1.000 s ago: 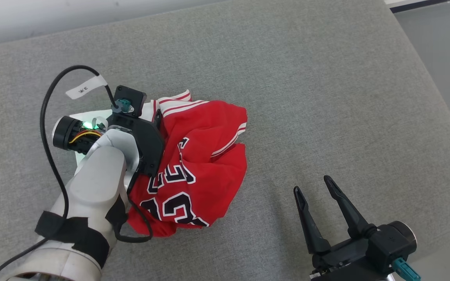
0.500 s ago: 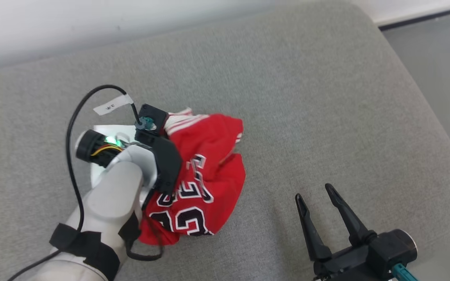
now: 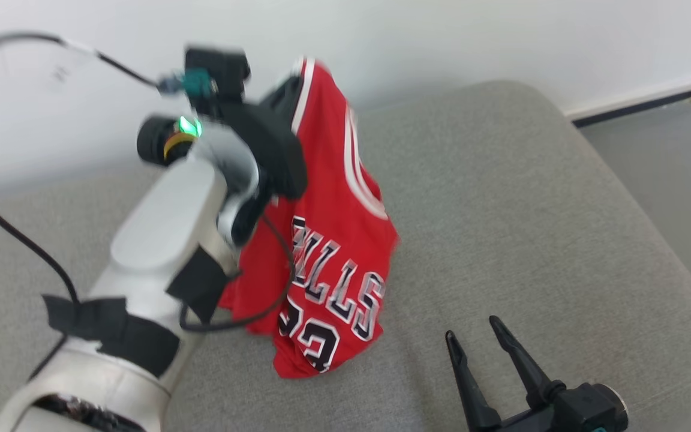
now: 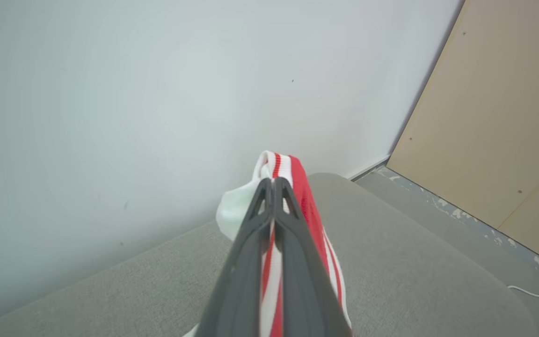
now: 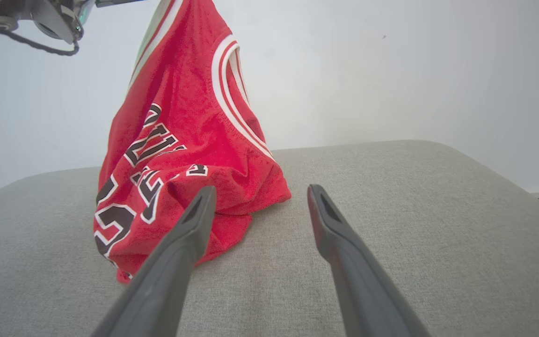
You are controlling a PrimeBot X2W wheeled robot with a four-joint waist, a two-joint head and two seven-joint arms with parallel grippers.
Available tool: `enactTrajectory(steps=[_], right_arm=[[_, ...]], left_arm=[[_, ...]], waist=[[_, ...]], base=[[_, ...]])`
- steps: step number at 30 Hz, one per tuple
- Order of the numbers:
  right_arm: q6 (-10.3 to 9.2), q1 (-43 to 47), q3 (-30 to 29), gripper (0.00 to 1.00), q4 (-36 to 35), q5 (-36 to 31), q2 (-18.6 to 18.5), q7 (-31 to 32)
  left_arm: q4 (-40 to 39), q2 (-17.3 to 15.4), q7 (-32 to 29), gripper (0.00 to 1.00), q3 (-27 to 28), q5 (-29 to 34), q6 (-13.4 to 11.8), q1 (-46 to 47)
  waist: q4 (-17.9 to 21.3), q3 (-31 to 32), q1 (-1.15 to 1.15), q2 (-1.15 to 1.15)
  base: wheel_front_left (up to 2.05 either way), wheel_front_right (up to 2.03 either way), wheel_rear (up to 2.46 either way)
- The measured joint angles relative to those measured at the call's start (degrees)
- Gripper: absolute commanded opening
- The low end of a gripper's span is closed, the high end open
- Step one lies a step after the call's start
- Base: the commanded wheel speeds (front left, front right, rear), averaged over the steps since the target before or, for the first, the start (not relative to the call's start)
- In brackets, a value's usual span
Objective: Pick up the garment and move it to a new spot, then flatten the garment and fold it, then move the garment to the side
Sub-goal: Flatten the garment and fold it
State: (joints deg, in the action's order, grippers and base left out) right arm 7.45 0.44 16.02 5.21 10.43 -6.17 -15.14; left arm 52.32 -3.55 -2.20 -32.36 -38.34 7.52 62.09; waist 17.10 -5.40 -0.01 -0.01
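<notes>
The garment is a red basketball jersey with white striped trim and black-and-white lettering. It hangs from my left gripper, which is raised high and shut on the striped edge. The jersey's lower part still rests on the grey cushion. In the left wrist view, both fingers pinch the red and white trim. My right gripper stands open low at the front right, apart from the jersey, its fingers pointing toward the cloth.
The grey cushion has rounded edges, dropping to a grey floor on the right. A white wall stands behind. A tan panel and a white cable lie beyond the cushion's far end.
My left arm has lifted the jersey's upper part off the cushion so it now hangs stretched downward. The head camera has tilted up, bringing the wall into view. The right gripper has stayed low and open.
</notes>
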Motion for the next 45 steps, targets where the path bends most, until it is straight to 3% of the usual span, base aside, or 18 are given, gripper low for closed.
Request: enactTrajectory(steps=[6, 9, 11, 12, 18, 24, 28, 33, 38, 40, 44, 45], right_arm=[[0.00, 0.07, 0.49, 1.00, 0.36, 0.24, 0.81, 0.00], [0.00, 0.06, 0.78, 1.00, 0.65, 0.45, 1.22, -0.01], [0.00, 0.05, 1.01, 1.00, 0.86, 0.52, 1.37, 0.00], [0.00, 0.07, 1.00, 1.00, 1.03, 0.57, 1.52, 0.00], [0.00, 0.27, 0.56, 1.00, 1.09, 0.58, 1.81, 0.00], [0.00, 0.42, -0.10, 1.00, 0.98, 0.58, 2.44, 0.00], [0.00, 0.42, -0.20, 1.00, 0.76, 0.58, 2.72, 0.00], [0.00, 0.40, -0.37, 1.00, 0.64, 0.57, 2.97, 0.00], [0.00, -0.15, -0.26, 1.00, 0.78, 0.53, 2.98, 0.00], [0.00, -0.45, -0.15, 1.00, 0.88, 0.47, 2.87, 0.00], [0.00, -1.05, 0.80, 1.00, 1.68, 0.46, 2.50, 0.00], [0.00, -1.29, 1.23, 1.00, 2.10, 0.49, 2.35, 0.00]], left_arm=[[-3.56, 0.20, -1.42, 0.00, 4.11, -7.73, -0.18, 5.97], [-4.48, 0.41, -0.65, 0.00, 6.08, -11.12, -2.08, 9.68], [-5.25, 0.47, 0.25, 0.00, 6.44, -14.44, -3.71, 11.87], [-5.70, 0.56, 2.08, 0.00, 6.49, -18.29, -6.43, 14.11], [-4.32, 0.67, 11.72, 0.00, 7.93, -28.94, -13.97, 19.60], [3.75, 0.67, 15.37, 0.00, 10.12, -36.07, -17.12, 13.45], [9.89, -1.13, 16.62, 0.00, 14.62, -38.60, -17.08, 5.73], [13.06, -7.47, 17.07, 0.00, 21.29, -37.57, -15.06, -2.03], [7.44, -14.50, 17.18, 0.00, 36.37, -29.16, -15.10, -9.32], [4.15, -14.21, 17.18, 0.00, 42.94, -24.93, -15.75, -12.73], [-0.60, -10.15, 17.17, 0.00, 52.38, -17.71, -15.66, -18.75], [-1.68, -9.24, 17.17, 0.12, 54.38, -16.53, -15.57, -19.70]], waist=[[1.21, 3.67, 0.00, 0.00], [2.51, 4.61, 0.00, 0.00], [3.43, 5.12, 0.00, 0.00], [4.32, 5.57, 0.00, 0.00], [5.84, 6.61, 0.00, 0.00], [4.86, 6.80, 0.01, 0.00], [3.82, 6.65, 0.01, 0.01], [2.55, 5.66, 0.01, 0.01], [1.48, 4.13, 0.01, 0.01], [1.03, 3.48, 0.02, 0.01], [-0.15, 2.46, 0.01, 0.01], [-0.48, 2.27, 0.01, 0.01]], base=[[0.00, 0.00, 0.00], [0.00, 0.00, 0.00], [0.00, 0.00, 0.00], [0.00, 0.00, 0.00], [0.00, 0.00, 0.00], [0.00, 0.00, 0.00], [0.00, 0.00, 0.00], [0.00, 0.00, 0.00], [0.00, 0.00, 0.00], [0.00, 0.00, 0.00], [0.00, 0.00, 0.00], [0.00, 0.00, 0.00]])
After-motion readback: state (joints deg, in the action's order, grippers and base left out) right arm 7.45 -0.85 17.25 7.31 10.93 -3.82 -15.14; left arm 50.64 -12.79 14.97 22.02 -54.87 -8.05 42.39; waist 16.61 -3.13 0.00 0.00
